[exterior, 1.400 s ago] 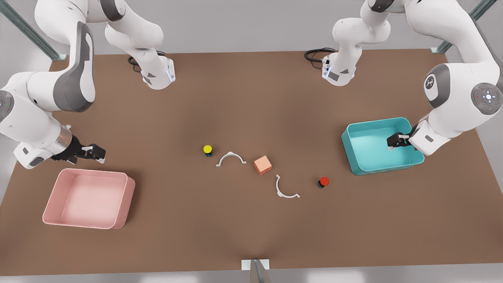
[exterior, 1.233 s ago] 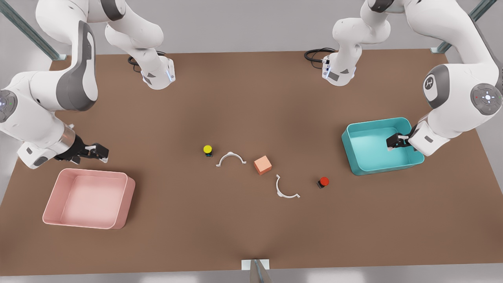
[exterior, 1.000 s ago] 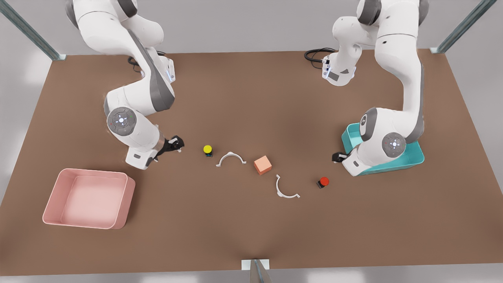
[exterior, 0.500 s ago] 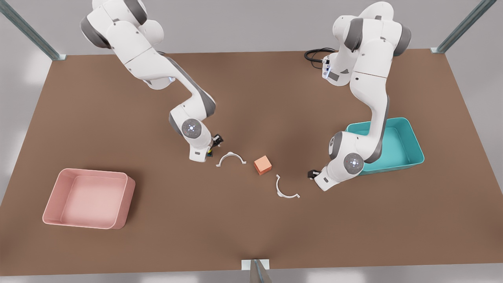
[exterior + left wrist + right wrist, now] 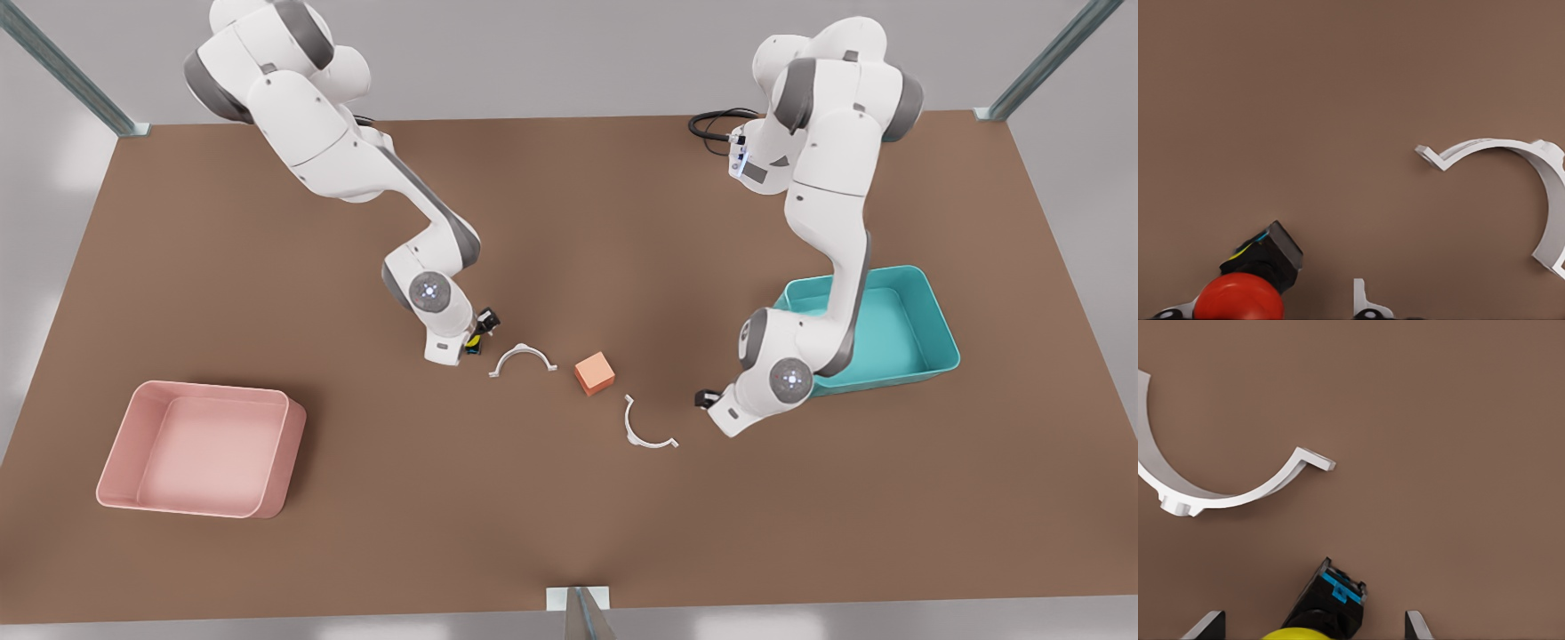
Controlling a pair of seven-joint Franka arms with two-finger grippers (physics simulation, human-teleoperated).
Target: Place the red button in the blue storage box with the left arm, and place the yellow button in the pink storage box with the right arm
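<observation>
While both grippers straddle their buttons, jaws apart, nothing's held yet.
Red button (image 5: 1239, 301) & yellow button (image 5: 1313, 632): tiny, stiff, prob. light; grip black bases, caps look slippery.

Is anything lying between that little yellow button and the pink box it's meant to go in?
Nothing visible does. Only bare table lies between the yellow button and the pink storage box.
</observation>
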